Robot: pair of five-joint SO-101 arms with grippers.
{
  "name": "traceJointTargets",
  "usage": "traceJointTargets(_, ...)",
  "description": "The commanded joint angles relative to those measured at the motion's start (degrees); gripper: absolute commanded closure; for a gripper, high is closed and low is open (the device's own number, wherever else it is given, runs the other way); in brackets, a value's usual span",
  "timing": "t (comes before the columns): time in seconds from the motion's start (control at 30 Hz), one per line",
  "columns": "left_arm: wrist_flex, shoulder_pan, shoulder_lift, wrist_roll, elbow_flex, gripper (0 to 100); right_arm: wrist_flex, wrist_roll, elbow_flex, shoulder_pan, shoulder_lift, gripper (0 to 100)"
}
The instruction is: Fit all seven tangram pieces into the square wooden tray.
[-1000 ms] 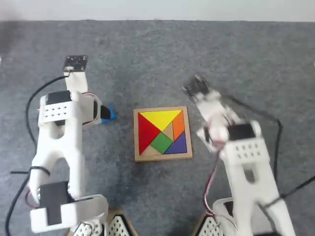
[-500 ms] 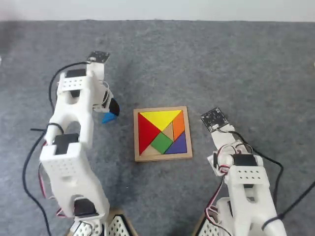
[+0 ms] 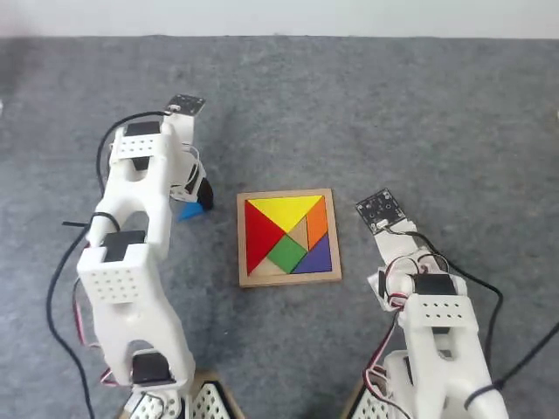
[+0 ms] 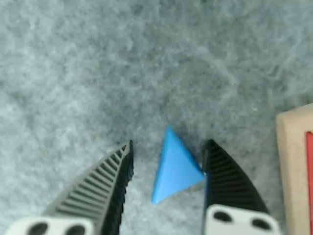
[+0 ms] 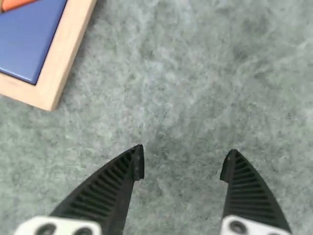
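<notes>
Left wrist view: left end effector (image 4: 169, 144) spread astride blue triangle (image 4: 175, 166), half-covered by left arm (image 3: 144, 196) in high view.

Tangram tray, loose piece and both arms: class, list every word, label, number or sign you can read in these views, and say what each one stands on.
There is no readable word, number or sign.
The wooden tray and the pieces in it: plain colours, no print.
The blue triangle on the mat: plain.
The dark board on an arm's wrist: pale specks, too small to read.
</notes>
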Motion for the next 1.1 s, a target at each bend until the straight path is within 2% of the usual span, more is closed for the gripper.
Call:
traceJointTargets(0.0,2.0,0.3,-0.3,-3.7,-1.3,78,-1.0,0.9,-0.4,0.5,-1.2,73.6)
traceJointTargets(0.4,5.1,-1.4,-0.6,-14.9,-1.5,78,-1.0,0.8,-0.4,0.5,-1.2,73.6)
traceJointTargets(0.67,10.4,-2.9,-10.0,-18.1,0.0,75,-1.1,0.8,-0.4,0.4,-1.2,73.6)
traceJointTargets(1.07,-1.1,1.6,-10.0,-17.8,10.3,75,-1.1,0.8,-0.4,0.4,-1.2,73.6)
